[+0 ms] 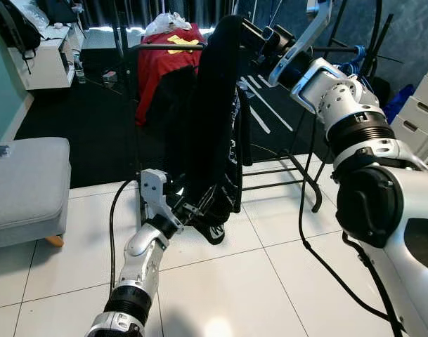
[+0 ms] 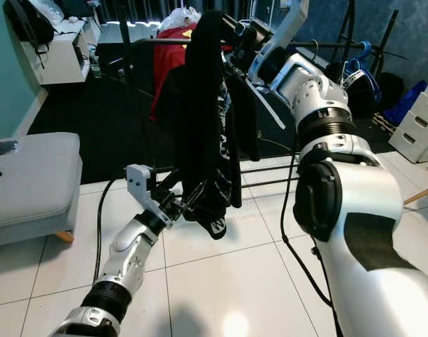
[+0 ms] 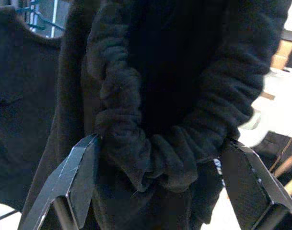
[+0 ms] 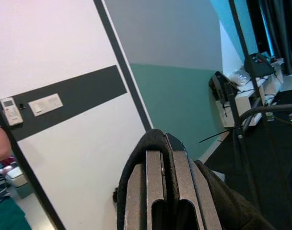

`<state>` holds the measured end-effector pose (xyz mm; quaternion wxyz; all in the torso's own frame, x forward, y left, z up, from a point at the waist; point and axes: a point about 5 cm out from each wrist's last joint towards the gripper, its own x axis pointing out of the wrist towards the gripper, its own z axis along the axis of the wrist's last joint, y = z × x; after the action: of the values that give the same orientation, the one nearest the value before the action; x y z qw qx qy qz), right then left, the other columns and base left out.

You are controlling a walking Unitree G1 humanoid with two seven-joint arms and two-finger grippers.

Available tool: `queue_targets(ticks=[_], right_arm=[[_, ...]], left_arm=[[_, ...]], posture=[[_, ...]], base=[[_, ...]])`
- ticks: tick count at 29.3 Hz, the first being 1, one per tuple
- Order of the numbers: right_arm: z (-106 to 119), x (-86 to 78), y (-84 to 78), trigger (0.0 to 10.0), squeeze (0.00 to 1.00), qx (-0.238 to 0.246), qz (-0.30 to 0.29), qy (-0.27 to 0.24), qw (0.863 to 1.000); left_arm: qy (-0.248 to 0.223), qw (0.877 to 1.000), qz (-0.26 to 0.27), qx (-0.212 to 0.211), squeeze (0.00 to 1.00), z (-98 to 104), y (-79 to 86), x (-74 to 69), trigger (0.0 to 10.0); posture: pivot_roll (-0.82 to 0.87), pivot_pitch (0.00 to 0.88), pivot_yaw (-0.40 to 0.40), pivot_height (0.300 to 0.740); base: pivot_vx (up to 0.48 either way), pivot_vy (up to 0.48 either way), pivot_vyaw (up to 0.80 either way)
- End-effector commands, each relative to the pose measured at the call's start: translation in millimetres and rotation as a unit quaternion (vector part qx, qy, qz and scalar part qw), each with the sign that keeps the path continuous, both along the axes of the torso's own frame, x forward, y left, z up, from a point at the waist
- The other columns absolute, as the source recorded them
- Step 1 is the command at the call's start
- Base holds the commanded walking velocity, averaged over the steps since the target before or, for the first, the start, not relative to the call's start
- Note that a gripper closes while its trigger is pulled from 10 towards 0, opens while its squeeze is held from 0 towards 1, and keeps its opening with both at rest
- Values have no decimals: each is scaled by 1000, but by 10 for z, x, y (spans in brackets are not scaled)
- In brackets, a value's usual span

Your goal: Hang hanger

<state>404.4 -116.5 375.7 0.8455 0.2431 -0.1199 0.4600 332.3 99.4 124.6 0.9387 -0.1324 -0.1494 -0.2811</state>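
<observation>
Black fleece makes up the garment [image 1: 217,112], a long dark jacket draped from shoulder height almost to the white tiled floor [image 1: 221,281], with a pale printed patch near its hem. Its top is pinched in the right end effector [image 1: 250,34], whose fingers are clamped together on the fabric just beside the clothes rail [image 2: 326,45]; any hanger inside is hidden by the cloth. The left end effector [image 1: 199,206] sits low at the garment's lower edge, jaws spread wide with the bunched, ribbed fleece lying between them, not squeezed.

From the head cameras, a red garment with a yellow mark [image 1: 164,60] lies draped over something behind the rail, blue hangers [image 2: 360,67] cluster at the rail's far end, and a grey ottoman [image 1: 24,189] stands to the left.

At the left wrist, the fleece's thick rolled cuff [image 3: 155,143] shows close up between two black fingers [image 3: 74,177]. At the right wrist, closed fingers [image 4: 162,191] hold dark cloth before a white panel with a wall switch [image 4: 45,104] and a teal wall [image 4: 184,96].
</observation>
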Motion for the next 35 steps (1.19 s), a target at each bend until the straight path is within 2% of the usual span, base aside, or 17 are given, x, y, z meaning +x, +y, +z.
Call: queue_targets(ticks=[1, 3, 5, 8, 9, 11, 12, 22, 24, 25, 26, 27, 30, 31, 32, 34, 35], right_arm=[[169, -51, 7, 10000, 0, 14, 18, -27, 999], [166, -54, 10, 10000, 0, 14, 22, -27, 999], [137, -56, 23, 10000, 0, 11, 30, -23, 999], [106, -53, 29, 10000, 0, 14, 35, -18, 999], [96, -52, 29, 10000, 0, 15, 36, -16, 999], [91, -51, 28, 10000, 0, 16, 36, -15, 999], [80, -50, 24, 10000, 0, 17, 37, -13, 999], [-121, -12, -75, 10000, 0, 36, 25, 8, 999], [-451, 26, -138, 10000, 0, 11, -3, 25, 1000], [-451, 26, -138, 10000, 0, 11, -3, 25, 1000], [-645, 33, -166, 10000, 0, -15, -18, 33, 999], [-645, 33, -166, 10000, 0, -15, -18, 33, 999], [-1470, -14, -315, 10000, 0, -83, -83, 102, 988], [-1470, -14, -315, 10000, 0, -83, -83, 102, 988], [-1617, -40, -347, 10000, 0, -89, -96, 117, 984], [-1617, -40, -347, 10000, 0, -89, -96, 117, 984], [-1900, -104, -401, 10000, 0, -115, -124, 138, 976]], left_arm=[[8, 1000, 6, -16, 0, -22, 21, 11, 10000], [10, 1000, 7, -24, 0, -26, 18, 11, 10000], [27, 998, -22, -58, 0, -60, -29, -6, 10000], [41, 996, -50, -67, 0, -120, -81, -36, 10000], [43, 996, -50, -65, 0, -136, -88, -44, 3137], [43, 996, -49, -65, 0, -143, -90, -48, 3137], [44, 996, -49, -66, 0, -151, -91, -54, 0], [62, 997, -17, -37, 0, -283, 8, -98, 0], [74, 997, 27, -12, 0, -379, 195, -143, 0], [74, 997, 27, -12, 0, -379, 195, -143, 0], [77, 996, 47, 2, 0, -419, 289, -174, 0], [77, 996, 47, 2, 0, -419, 289, -174, 0], [85, 988, 125, 33, 0, -497, 648, -271, 0], [85, 988, 125, 33, 0, -497, 648, -271, 0], [86, 986, 139, 38, 0, -504, 708, -288, 0], [86, 986, 139, 38, 0, -504, 708, -288, 0], [93, 981, 163, 50, 0, -531, 779, -317, 0]], posture=[[-146, 16, -88, 740], [-146, 16, -88, 740], [-144, 16, -88, 740], [-143, 20, -85, 740], [-140, 27, -81, 740], [-140, 27, -81, 740], [-136, 34, -79, 740], [-89, 67, -53, 740], [-64, 85, -34, 740], [-64, 85, -34, 740], [-56, 88, -30, 740], [-56, 88, -30, 740], [-28, 118, -15, 740], [-28, 118, -15, 740], [-28, 118, -15, 740], [-28, 118, -15, 740], [-17, 134, -9, 740]], base=[[0, 0, 0], [0, 0, 0], [0, 0, 0], [0, 0, 0], [0, 0, 0], [0, 0, 0], [0, 0, 0], [0, 0, 0], [0, 0, 0], [0, 0, 0], [0, 0, 0], [0, 0, 0], [0, 0, 0], [0, 0, 0], [0, 0, 0], [0, 0, 0], [0, 0, 0]])
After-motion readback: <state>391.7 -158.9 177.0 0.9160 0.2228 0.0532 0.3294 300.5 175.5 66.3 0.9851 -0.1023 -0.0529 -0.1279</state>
